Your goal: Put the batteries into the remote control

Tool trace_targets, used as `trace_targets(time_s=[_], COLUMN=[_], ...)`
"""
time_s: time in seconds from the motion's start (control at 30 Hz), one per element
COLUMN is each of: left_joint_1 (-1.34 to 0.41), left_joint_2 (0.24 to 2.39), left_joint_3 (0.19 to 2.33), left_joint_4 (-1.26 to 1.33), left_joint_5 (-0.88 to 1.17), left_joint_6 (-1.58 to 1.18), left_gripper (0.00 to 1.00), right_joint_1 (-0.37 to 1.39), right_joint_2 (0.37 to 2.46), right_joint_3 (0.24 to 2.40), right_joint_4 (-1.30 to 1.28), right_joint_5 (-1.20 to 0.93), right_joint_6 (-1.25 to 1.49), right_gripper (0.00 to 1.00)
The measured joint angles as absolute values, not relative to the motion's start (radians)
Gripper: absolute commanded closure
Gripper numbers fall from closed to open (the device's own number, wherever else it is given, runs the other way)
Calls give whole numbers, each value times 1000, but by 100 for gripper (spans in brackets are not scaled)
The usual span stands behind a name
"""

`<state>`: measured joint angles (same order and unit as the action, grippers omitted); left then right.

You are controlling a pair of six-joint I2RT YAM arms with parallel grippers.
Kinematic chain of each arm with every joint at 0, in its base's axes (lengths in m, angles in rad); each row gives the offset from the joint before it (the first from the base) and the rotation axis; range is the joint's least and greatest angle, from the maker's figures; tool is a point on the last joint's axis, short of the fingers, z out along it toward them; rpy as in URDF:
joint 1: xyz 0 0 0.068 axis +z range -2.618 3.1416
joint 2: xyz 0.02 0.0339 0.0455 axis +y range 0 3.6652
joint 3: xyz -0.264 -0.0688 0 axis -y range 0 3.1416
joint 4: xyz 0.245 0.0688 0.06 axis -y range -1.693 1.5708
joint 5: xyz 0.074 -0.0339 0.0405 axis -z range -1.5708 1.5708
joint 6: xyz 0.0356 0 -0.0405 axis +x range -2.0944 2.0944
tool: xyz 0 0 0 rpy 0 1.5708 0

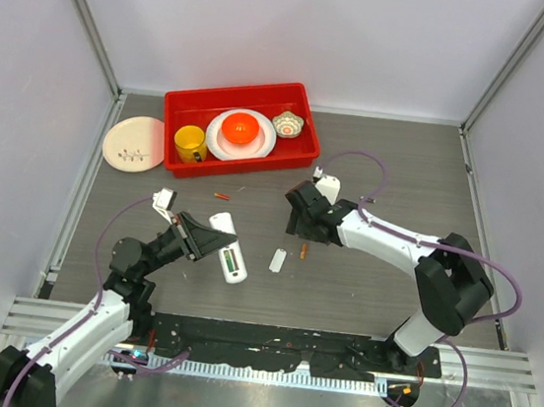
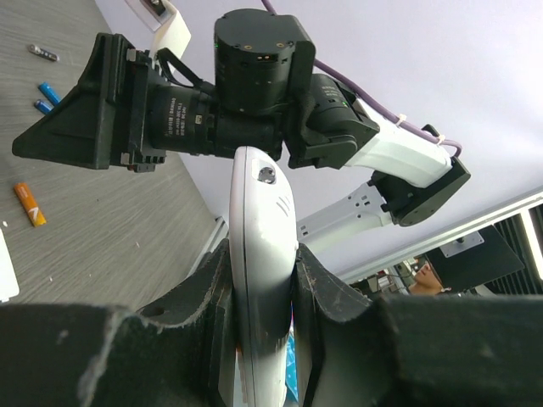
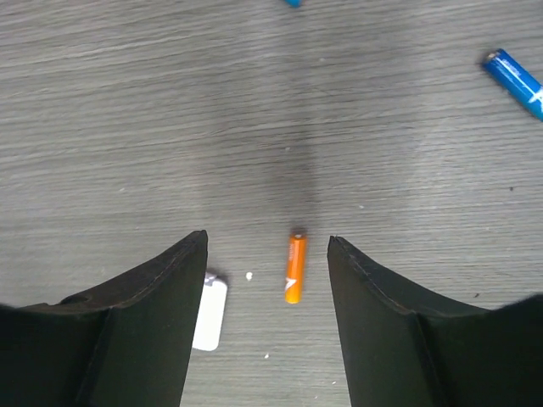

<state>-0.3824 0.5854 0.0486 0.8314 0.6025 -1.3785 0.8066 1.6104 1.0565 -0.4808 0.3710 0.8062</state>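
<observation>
The remote control [image 1: 229,248] sits left of the bench's middle, toward the near edge, clamped in the left hand [image 1: 213,243]. That hand's two fingers [image 2: 327,292] are pressed tight against the remote's front and back faces. From above, its battery bay faces up and open, with a green battery [image 1: 231,259] in it. In the left wrist view the white body rises from between the fingers towards the right arm.

Just right of the remote, a small white cover piece [image 1: 277,260] lies flat on the bench [image 1: 361,284]. An orange battery [image 1: 304,251] lies just beside it, nearer the middle. The right hand [image 1: 299,229] hangs over this spot with its fingers spread wide and holding nothing. In its own wrist view the orange battery lies on the wood in the gap between the fingers, touching neither. A blue battery [image 3: 513,80] lies well apart from it, and the left wrist view shows two blue ones [image 2: 47,89] side by side and a dark grey one [image 2: 41,52] beyond.

A second red-orange battery [image 1: 221,196] lies nearer the far edge. Beyond it a red tray [image 1: 175,142] holds a yellow mug [image 1: 190,143], a white plate [image 1: 259,148] with an orange item on it, and a small patterned bowl [image 1: 288,124]. A pale plate [image 1: 134,142] lies by the tray, towards the far left corner.
</observation>
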Motion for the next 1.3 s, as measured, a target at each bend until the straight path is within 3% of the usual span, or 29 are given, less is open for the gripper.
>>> trace_targets(time_s=[0.27, 1.3], left_joint_1=[-384, -386], left_joint_2=[595, 580], left_joint_3=[48, 48], left_joint_4=[823, 817], left_joint_5=[603, 603], left_joint_6=[-1375, -1371], left_gripper=[100, 100], right_joint_1=[797, 796], right_joint_2=[1673, 1752], right_joint_3=[1056, 1056], right_joint_4=[-519, -525], right_joint_5=[378, 335], right_joint_6=[827, 822], right_gripper=[55, 68])
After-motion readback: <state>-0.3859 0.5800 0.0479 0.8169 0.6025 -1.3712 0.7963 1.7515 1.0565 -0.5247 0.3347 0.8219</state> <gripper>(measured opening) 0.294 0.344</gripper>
